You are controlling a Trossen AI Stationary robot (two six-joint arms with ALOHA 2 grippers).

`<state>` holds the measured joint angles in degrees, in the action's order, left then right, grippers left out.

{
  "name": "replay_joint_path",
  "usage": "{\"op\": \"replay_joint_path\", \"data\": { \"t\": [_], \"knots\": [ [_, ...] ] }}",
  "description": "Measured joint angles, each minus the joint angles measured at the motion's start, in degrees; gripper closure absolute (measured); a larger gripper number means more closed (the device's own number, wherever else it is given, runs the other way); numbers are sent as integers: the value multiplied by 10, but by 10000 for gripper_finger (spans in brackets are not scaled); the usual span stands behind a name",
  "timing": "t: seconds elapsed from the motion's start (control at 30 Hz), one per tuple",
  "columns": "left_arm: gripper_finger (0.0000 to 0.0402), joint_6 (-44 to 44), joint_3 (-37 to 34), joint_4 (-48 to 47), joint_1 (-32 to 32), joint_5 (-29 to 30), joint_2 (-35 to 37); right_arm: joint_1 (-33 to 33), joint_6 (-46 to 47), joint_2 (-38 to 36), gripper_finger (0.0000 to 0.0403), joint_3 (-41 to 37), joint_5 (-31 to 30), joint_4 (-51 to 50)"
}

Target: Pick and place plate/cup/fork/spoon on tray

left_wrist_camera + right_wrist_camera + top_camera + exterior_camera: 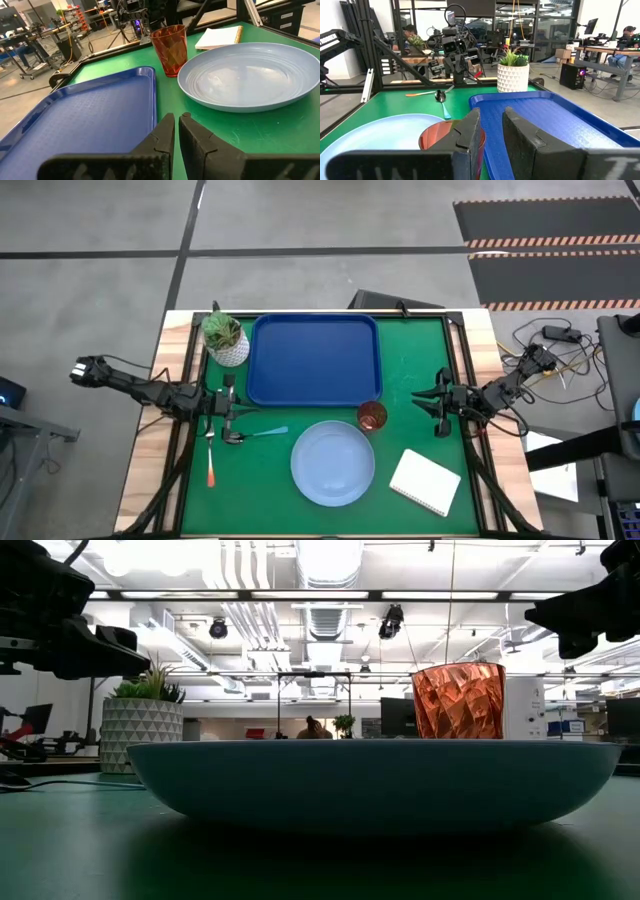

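Note:
The pale blue plate (pixel 333 463) lies on the green mat near the front middle. The dark red cup (pixel 372 416) stands upright between the plate and the dark blue tray (pixel 313 360). The blue-handled spoon (pixel 258 434) and the orange-handled fork (pixel 210 458) lie flat on the mat at the left. My left gripper (pixel 238 413) hovers shut and empty beside the tray's near left corner, above the spoon's bowl (pixel 440 95). My right gripper (pixel 425 404) hangs a little open and empty, right of the cup, pointing at the cup (pixel 440 137) and the tray (pixel 555 125).
A white pot with a green plant (pixel 225 338) stands at the tray's far left corner. A white notepad (pixel 425 482) lies right of the plate. The table's black frame rails run along both sides. People and desks show in the room beyond.

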<state>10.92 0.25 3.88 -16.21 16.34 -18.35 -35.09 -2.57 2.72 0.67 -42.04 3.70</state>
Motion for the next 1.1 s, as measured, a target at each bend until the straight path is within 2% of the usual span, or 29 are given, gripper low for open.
{"op": "replay_joint_path", "data": {
  "t": [0.73, 0.8, 0.93, 1.1],
  "knots": [
    [394, 3, 0, 8, 0, 16, 0, 0, 0, 0, 332, 0, 0, 5],
    [394, -10, 0, 30, 0, 19, 0, 0, 0, 0, 332, 0, 0, 9],
    [394, -98, 0, 113, 0, 21, 0, 0, 16, 0, 332, 0, 0, 13],
    [394, -103, 0, 273, 1, 24, 0, 0, 58, 0, 332, 0, 0, 12]
  ]
}}
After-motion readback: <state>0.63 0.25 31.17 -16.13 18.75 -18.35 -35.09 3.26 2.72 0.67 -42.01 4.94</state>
